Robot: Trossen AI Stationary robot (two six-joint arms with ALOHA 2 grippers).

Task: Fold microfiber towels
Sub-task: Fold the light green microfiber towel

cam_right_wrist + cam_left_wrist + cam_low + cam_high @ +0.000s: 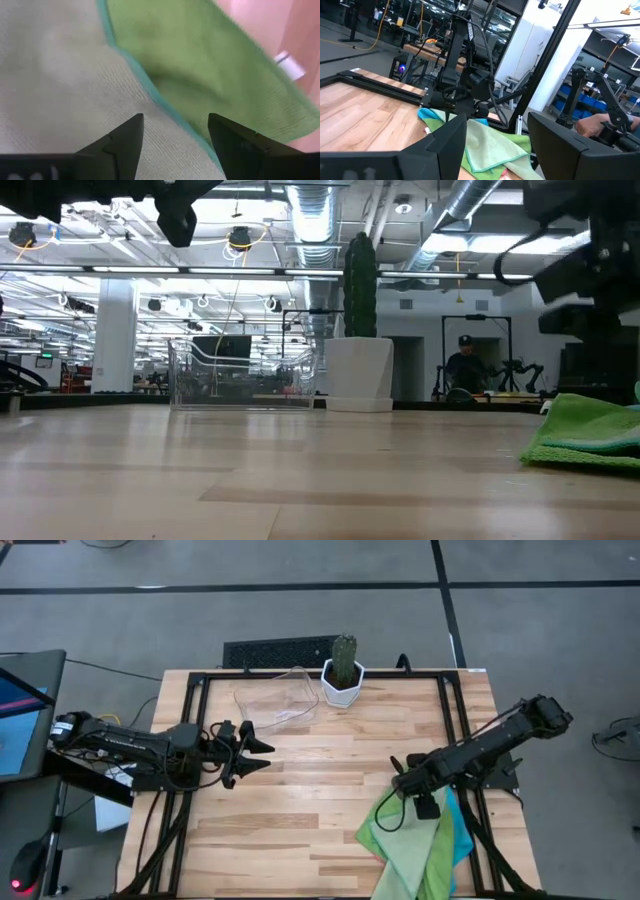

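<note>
Near edge first: the microfiber towels (420, 845) sit in a loose heap at the table's front right corner, w/ part of the pile hanging off the near edge. Pale green (405, 850) is on top, bright green (440, 860) beside and under it, cyan blue (458, 830) peeking out on the right side. No pink that I can be sure of from above; the left wrist view shows maybe a sliver, too small to call.

Right gripper (400, 785) is directly over the far-left part of that heap, pointed down. Its wrist view is filled w/ cloth: pale green towel (50, 75) under one finger, bright green (200, 65) under the other, a teal hem running between them. Jaws spread wide, nothing between them. Can't tell if the tips touch the cloth or hang just above it.

So the pile lies straight below the right jaws, and its long axis runs from the gripper toward the near edge. Right arm is by far the nearer one; my guess is a pinch on the top pale green layer comes next.

Farther back, the left gripper (255, 750) waits over bare wood at left-centre, well apart from the towels, aimed at them, jaws open & empty.

Far side: clear tray (275, 700) and potted cactus (343, 675).
</note>
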